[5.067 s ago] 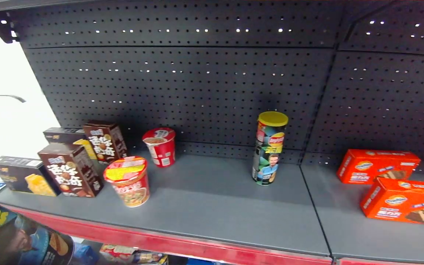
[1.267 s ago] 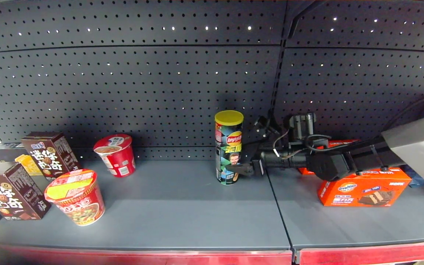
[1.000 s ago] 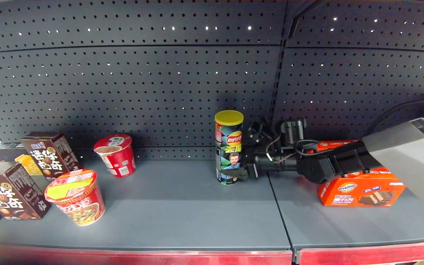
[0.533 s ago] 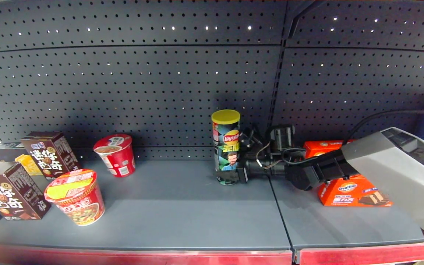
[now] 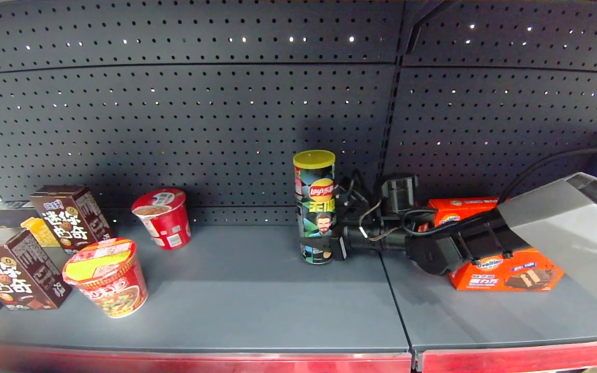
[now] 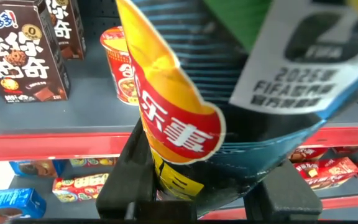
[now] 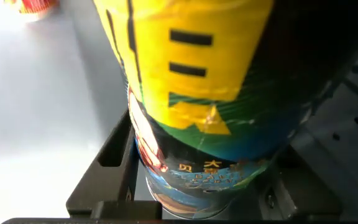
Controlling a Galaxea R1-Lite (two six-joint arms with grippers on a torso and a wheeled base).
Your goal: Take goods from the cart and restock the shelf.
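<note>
Grey steel shelf point(image 5: 257, 300), red along its front edge, is backed by black pegboard point(image 5: 200, 119). In the head view a yellow-lidded can point(image 5: 315, 207) stands upright near the seam between the two shelf panels, close to the pegboard. The right arm point(image 5: 485, 238) comes in from the right. The right jaws are clenched on the can's lower part. Whether the can's base rests on the shelf cannot be told.

Well apart to the left stand a back cup point(image 5: 162, 217) and a front cup point(image 5: 108, 277), both red, then brown boxes point(image 5: 8, 274) at the far left. Orange boxes point(image 5: 506, 269) lie to the right, partly behind the arm.

The right wrist view adds the grip at close range. The can sits between the two black jaws, pressed on each side, with grey shelf beneath.

The left wrist view adds a second can point(image 6: 216, 112), grasped by the left jaws, one jaw on each side of its body. It is tilted and held out in front of the shelf's red edge. Beyond it the front cup and a brown box stand on the shelf. Packets point(image 6: 73, 183) lie on a lower shelf point(image 6: 17, 214).
</note>
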